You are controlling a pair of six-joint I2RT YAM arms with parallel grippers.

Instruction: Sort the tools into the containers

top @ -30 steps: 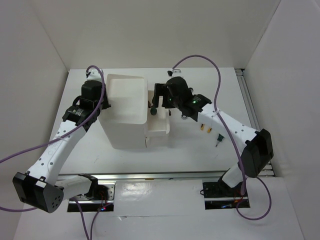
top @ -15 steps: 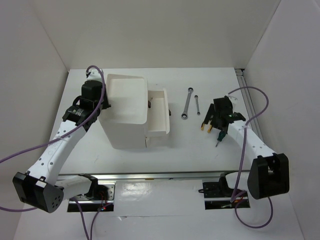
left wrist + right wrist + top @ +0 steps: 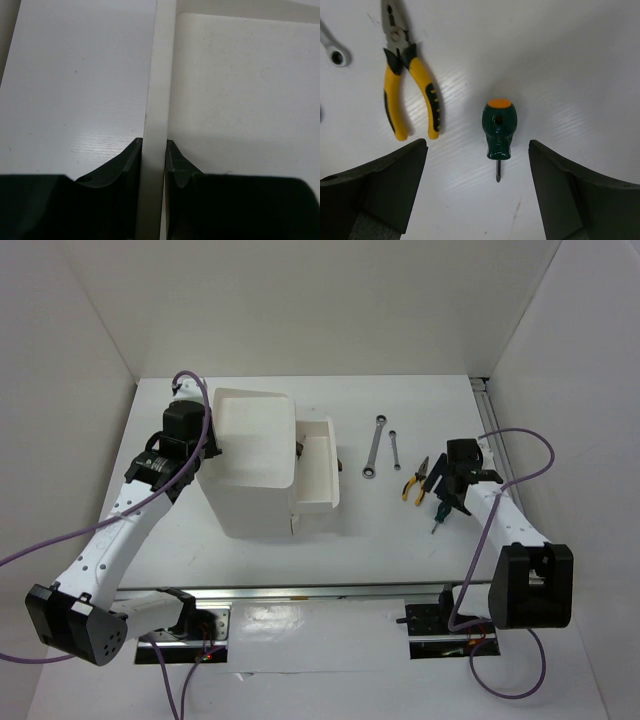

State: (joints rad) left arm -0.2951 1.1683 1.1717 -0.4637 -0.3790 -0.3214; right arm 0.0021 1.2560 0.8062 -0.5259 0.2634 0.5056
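The tall white box (image 3: 252, 455) stands left of centre, one drawer (image 3: 320, 468) pulled out to its right. My left gripper (image 3: 207, 447) is shut on the box's left wall (image 3: 156, 90), which runs between its fingertips (image 3: 154, 145). My right gripper (image 3: 446, 495) is open and empty, hovering over a stubby green-handled screwdriver (image 3: 499, 127) that lies between its fingers (image 3: 477, 146). Yellow-handled pliers (image 3: 410, 95) lie just left of it, also in the top view (image 3: 415, 483). Two silver wrenches (image 3: 374, 448) lie further left. What lies inside the drawer cannot be told.
A metal rail (image 3: 497, 440) runs along the table's right edge, close to my right arm. White walls enclose the table at the back and on both sides. A ring end of a wrench (image 3: 336, 54) shows at the right wrist view's left edge.
My right arm has swung from the open drawer to the right side and now hovers over the stubby screwdriver. The left arm and the box have not moved.
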